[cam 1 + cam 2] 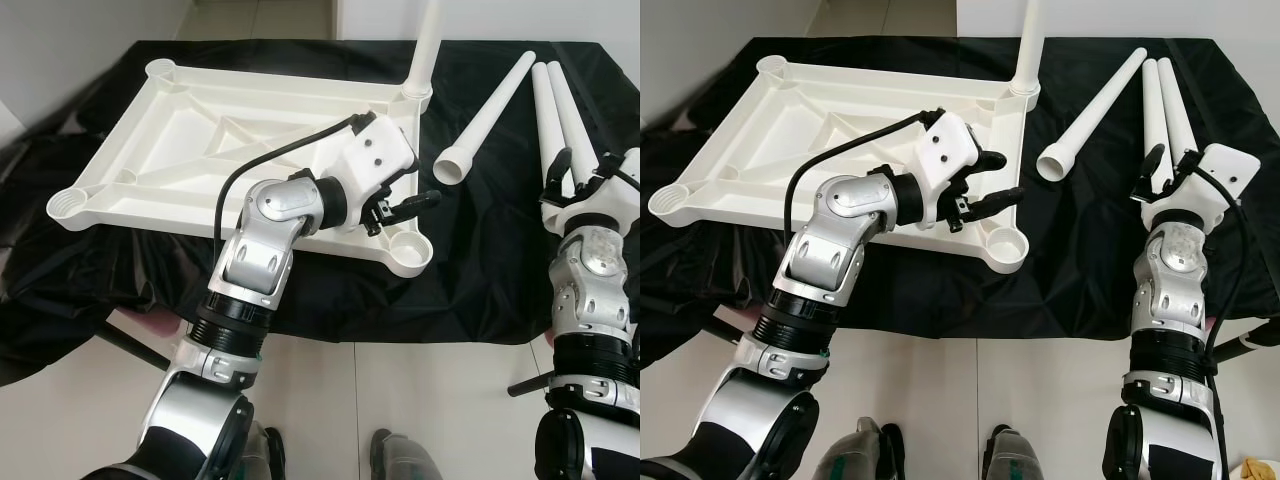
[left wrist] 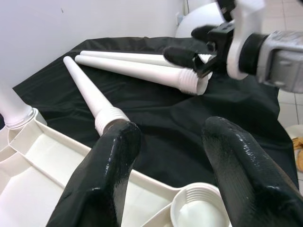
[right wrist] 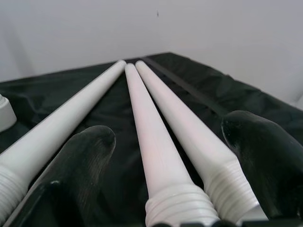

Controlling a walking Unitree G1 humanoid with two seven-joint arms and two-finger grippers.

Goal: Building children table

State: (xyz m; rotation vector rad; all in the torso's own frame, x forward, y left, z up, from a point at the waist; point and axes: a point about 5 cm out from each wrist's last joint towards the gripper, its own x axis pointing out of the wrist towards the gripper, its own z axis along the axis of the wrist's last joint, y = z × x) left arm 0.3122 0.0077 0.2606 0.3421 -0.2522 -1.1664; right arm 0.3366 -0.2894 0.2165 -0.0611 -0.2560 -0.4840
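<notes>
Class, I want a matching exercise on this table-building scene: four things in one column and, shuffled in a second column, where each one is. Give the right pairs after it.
Things
1. left gripper
2. right gripper
3. fitted leg
4. single loose leg

Places
A. upright in a far corner socket of the tabletop
B. lying alone on the black cloth, beside the tabletop
C. open over the near corner socket
D. open at the threaded ends of the paired legs

Pairs: 1-C, 2-D, 3-A, 4-B
</notes>
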